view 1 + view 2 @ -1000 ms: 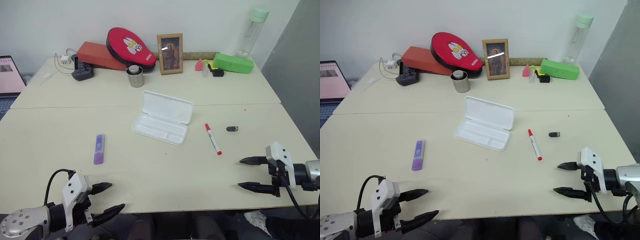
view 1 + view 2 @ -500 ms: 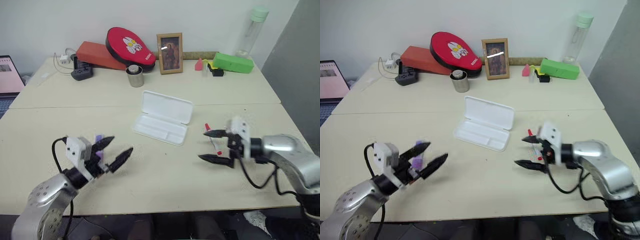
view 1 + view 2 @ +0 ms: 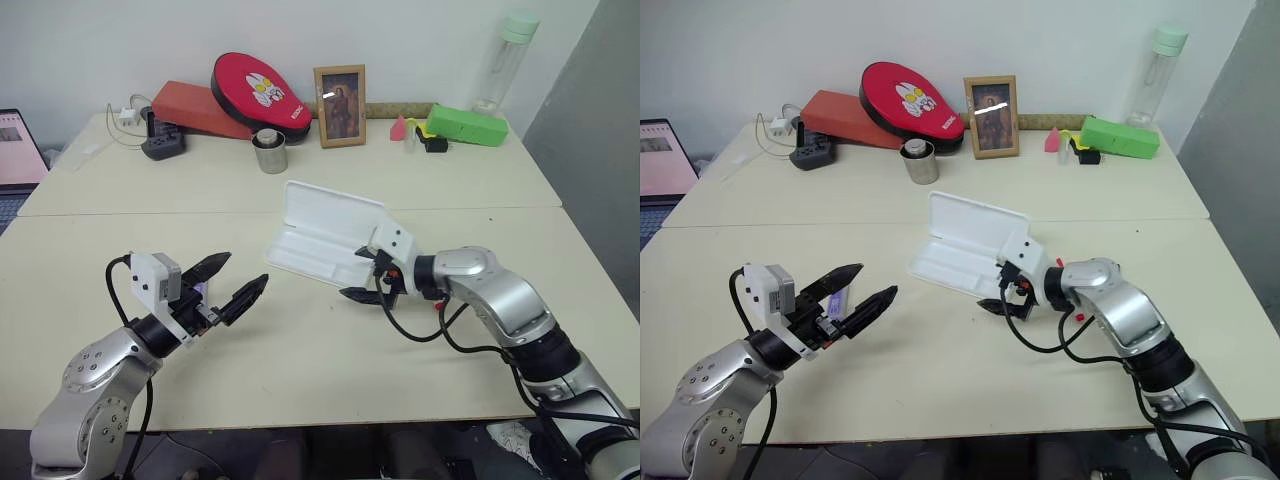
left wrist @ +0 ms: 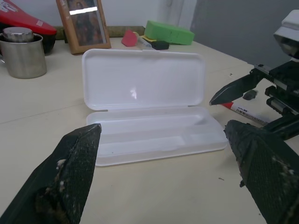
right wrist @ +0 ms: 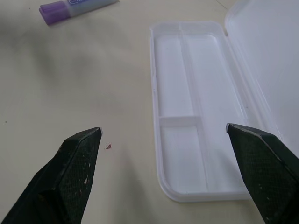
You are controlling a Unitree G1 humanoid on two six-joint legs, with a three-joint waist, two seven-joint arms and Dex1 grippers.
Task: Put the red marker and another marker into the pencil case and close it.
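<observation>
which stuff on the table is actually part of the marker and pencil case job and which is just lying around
For the job:
- pencil case, lid open, tray bare
- red marker, on the table beside the case
- purple marker, on the table

Lying about:
- green box
- picture frame
- metal cup
- red pad
- clear bottle
- laptop

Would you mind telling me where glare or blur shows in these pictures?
Right eye view: a bright glare streak crosses the framed picture. Left wrist view: the same streak shows on its glass, a soft sheen sits on the pencil case lid, and the near fingers look blurred. Right wrist view: even light, soft shadows.
</observation>
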